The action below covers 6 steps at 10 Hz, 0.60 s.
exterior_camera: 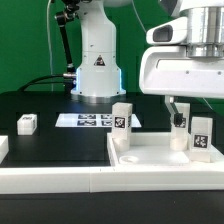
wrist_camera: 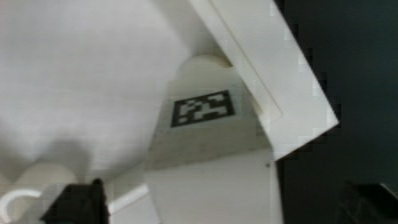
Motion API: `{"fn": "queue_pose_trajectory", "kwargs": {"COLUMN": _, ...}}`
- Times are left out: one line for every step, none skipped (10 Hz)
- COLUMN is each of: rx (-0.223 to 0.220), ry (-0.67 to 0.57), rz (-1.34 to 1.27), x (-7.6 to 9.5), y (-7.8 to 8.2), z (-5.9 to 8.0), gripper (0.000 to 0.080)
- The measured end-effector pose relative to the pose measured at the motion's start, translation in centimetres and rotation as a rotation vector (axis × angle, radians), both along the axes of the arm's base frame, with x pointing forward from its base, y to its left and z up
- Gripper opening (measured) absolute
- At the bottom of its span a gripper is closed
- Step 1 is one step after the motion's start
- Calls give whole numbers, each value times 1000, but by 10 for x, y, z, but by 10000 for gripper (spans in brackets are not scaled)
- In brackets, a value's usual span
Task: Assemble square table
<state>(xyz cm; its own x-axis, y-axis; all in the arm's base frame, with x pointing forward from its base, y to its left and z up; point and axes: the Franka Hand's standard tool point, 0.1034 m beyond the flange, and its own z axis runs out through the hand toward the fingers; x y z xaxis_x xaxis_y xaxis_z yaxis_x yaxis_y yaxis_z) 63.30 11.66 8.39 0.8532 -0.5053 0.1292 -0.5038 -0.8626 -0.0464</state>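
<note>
— Where is the square table kept?

— The tabletop [exterior_camera: 150, 162] is laid flat on the black surface [exterior_camera: 50, 145], at the front. Its raised rim [wrist_camera: 267, 90] is turned up. It is likely laid that way so the corner holes can be reached from above.

— Are any legs put on?

— Three are seen standing up on it. The first leg [exterior_camera: 122, 118] is stood at the corner toward the exterior view's left. The second and third legs are stood toward the exterior view's right. How tightly they are fixed cannot be told. A loose leg [exterior_camera: 27, 123] is lying well apart on the surface, to the exterior view's left of the marker board [exterior_camera: 88, 120].

— What is done with the claw?

— The claw [exterior_camera: 178, 116] is held low over the tabletop, just beside the second leg. In the wrist view its fingers [wrist_camera: 75, 200] are spread wide, and nothing is gripped between them. A tagged leg is seen close below, by the rim.

— Why is it held there?

— It may be that the second leg is to be gripped or turned tight. One more leg is needed, so the job is judged over half done.
</note>
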Motion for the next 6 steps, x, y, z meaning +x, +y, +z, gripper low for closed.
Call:
{"fn": "queue_pose_trajectory", "kwargs": {"rx": -18, "ry": 2, "rz": 84, "x": 0, "y": -1, "z": 0, "gripper": 649}}
{"fn": "queue_pose_trajectory", "kwargs": {"rx": -26, "ry": 3, "rz": 133, "x": 0, "y": -2, "z": 0, "gripper": 649}}
{"fn": "queue_pose_trajectory", "kwargs": {"rx": -32, "ry": 4, "rz": 156, "x": 0, "y": -2, "z": 0, "gripper": 649}}
{"fn": "queue_pose_trajectory", "kwargs": {"rx": -54, "ry": 6, "rz": 243, "x": 1, "y": -3, "z": 0, "gripper": 518}}
{"fn": "queue_pose_trajectory", "kwargs": {"rx": -54, "ry": 6, "rz": 242, "x": 1, "y": -3, "z": 0, "gripper": 518}}
{"fn": "queue_pose_trajectory", "kwargs": {"rx": -52, "ry": 5, "rz": 226, "x": 1, "y": -3, "z": 0, "gripper": 381}}
